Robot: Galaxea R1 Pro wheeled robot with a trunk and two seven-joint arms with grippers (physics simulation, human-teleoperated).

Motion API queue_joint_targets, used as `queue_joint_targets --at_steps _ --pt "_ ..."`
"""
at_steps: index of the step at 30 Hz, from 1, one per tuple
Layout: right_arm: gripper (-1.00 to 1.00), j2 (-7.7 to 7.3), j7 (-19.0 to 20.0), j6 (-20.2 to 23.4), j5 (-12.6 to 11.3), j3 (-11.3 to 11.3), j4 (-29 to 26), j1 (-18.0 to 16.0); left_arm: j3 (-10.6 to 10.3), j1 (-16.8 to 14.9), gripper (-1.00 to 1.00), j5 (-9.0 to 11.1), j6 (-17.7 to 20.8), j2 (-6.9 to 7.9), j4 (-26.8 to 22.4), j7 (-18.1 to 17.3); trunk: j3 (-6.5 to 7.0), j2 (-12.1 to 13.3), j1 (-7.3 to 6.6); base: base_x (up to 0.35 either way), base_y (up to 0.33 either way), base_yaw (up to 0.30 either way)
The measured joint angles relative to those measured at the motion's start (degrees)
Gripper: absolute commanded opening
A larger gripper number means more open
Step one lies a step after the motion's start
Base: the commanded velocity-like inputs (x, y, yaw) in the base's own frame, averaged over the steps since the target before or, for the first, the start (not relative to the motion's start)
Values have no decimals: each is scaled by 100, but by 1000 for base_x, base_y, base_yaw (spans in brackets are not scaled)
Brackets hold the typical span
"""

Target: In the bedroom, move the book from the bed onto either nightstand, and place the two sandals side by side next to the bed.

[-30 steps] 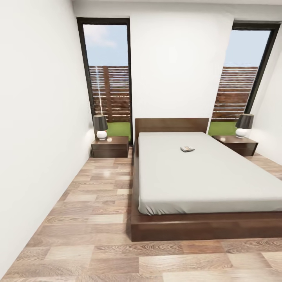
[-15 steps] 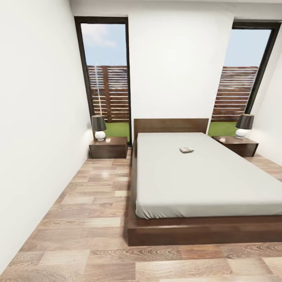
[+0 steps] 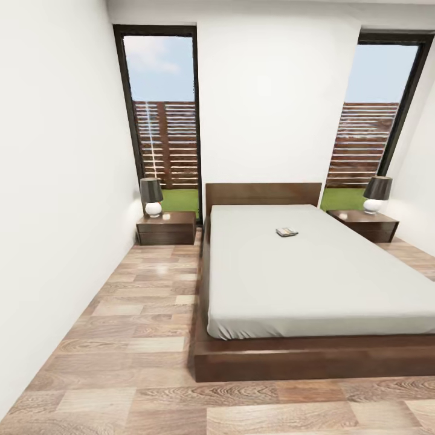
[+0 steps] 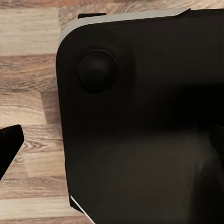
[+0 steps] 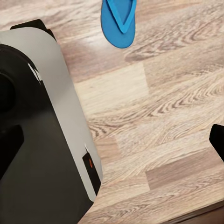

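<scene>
**Kid:** So where is the book [image 3: 287,231]?

**Helper:** Up on the bed [image 3: 302,272], near the headboard, between 2 nightstands [image 3: 167,227]. Nobody is holding it yet, I think.

**Kid:** And the sandals?

**Helper:** The right wrist camera sees 1 sandal [image 5: 118,21] on the floor [image 5: 177,116] beside the robot's base [image 5: 42,140]. The head camera misses it.

**Kid:** Jaws open?

**Helper:** I cannot tell for either.

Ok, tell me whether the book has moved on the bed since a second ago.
No. The book keeps its place on the mattress below the headboard; the whole picture has shifted slightly, so the camera moved, not the book.
</scene>
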Motion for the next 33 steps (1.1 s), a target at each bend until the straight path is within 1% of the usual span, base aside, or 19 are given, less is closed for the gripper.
queue_joint_targets --at_steps 33 --pt "100 5 11 9 35 11 -3 2 0 0 100 2 1 -12 1 -2 0 0 0 2 -1 0"
